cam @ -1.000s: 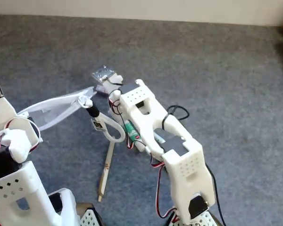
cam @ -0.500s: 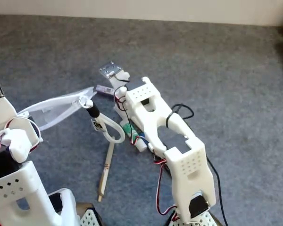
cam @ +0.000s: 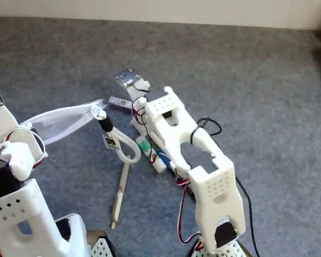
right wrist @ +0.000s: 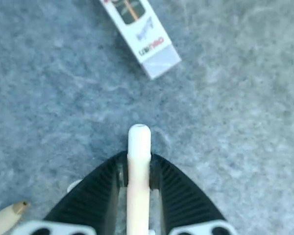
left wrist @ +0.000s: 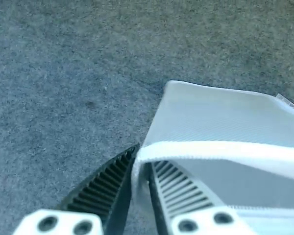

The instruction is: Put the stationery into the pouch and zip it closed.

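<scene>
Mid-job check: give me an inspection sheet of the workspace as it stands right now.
Surface: grey carpet.
Job's things: pouch held at one edge by the left tool; white pen in the right tool; eraser and wooden pencil lying loose on the carpet; a green item and a blue item partly under the right arm.
Clutter: nothing seen.
Tools: left tool shut on the pouch; right tool shut on the white pen.
Cables: black cable looped on the right arm; red wires near its base.
Surroundings: pale wall along the far edge.
</scene>
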{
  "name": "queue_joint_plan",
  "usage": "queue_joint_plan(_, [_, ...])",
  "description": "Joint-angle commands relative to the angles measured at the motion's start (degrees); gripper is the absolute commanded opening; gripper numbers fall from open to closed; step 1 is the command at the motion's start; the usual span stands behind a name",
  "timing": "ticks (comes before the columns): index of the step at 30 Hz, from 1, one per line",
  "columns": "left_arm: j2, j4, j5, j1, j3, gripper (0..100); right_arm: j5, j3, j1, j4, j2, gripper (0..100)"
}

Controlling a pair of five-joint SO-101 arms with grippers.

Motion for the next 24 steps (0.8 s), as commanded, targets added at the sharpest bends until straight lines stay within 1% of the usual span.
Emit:
queue_joint_plan(1, [0.7,2.2,0.6,0.8,-5.5,1,-2.8,-2.1,2.1,3.8,-6.7,0.5])
queue_joint_plan(4, [0.7,5.2,0.5,0.8,-9.0,1,-4.5,-1.9,3.7,4.4,-11.3,0.5])
queue_joint_plan(11, [0.8,10.4,-0.3,1.3,-15.7,1,-5.0,-0.1,3.9,5.9,-16.1,0.5])
queue_joint_plan(13, [0.8,11.1,-1.8,2.7,-15.8,1,-5.0,0.3,3.9,6.1,-17.5,0.5])
queue_joint_plan(16, [0.8,11.3,-2.0,4.8,-15.4,1,-5.0,0.3,4.6,8.2,-19.7,0.5])
queue_joint_plan(24, [0.8,10.8,-2.2,4.7,-12.5,1,-5.0,-0.2,5.8,13.1,-26.7,0.6])
